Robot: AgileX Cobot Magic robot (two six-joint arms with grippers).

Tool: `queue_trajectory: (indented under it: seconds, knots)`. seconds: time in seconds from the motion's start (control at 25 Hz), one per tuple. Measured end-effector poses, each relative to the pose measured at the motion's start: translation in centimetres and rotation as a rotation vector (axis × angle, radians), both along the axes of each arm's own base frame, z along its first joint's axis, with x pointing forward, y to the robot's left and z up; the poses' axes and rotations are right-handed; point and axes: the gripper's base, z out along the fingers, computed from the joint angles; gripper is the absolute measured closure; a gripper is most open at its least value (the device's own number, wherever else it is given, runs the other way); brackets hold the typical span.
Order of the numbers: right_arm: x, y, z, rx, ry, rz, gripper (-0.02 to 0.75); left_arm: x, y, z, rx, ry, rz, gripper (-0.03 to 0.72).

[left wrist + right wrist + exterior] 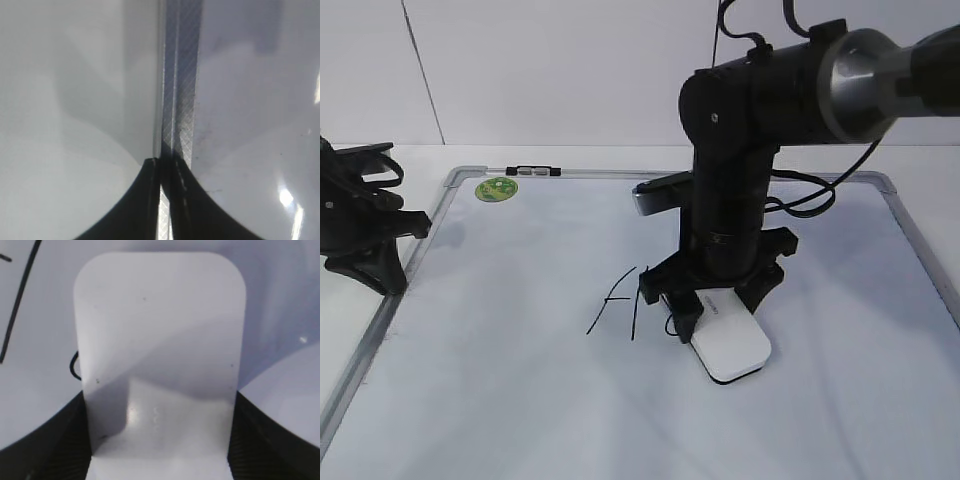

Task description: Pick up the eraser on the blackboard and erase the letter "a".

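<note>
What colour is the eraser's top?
White; the eraser shows best in the right wrist view, between the right tool's fingers.

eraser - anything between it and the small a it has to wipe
Nothing visible does. The eraser sits between the right gripper's fingers, on the blackboard, and the letter "a" peeks out right at its left edge, partly under it.

Right arm (740, 130) — matte black, silver-grey collar, looped black cables; black pincer (720, 300) — textured fingers (50, 450).
</note>
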Motion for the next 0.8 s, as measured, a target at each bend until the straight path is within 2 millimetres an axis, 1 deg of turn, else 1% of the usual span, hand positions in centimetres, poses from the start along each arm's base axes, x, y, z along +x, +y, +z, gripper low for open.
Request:
queue_trajectory:
  seconds: [0.2, 0.64, 0.8]
  knots:
    - [-0.66, 1.02, 0.0, 0.013, 0.004, 0.021, 0.205, 0.0, 0.0, 0.0, 0.0, 0.0, 0.0, 0.673]
    - [-0.68, 1.05, 0.0, 0.006, -0.001, 0.008, 0.205, 0.0, 0.01, 0.0, 0.001, 0.0, -0.001, 0.673]
    - [-0.29, 0.46, 0.0, 0.0, -0.004, -0.011, 0.205, 0.0, 0.01, 0.0, 0.001, 0.0, -0.001, 0.673]
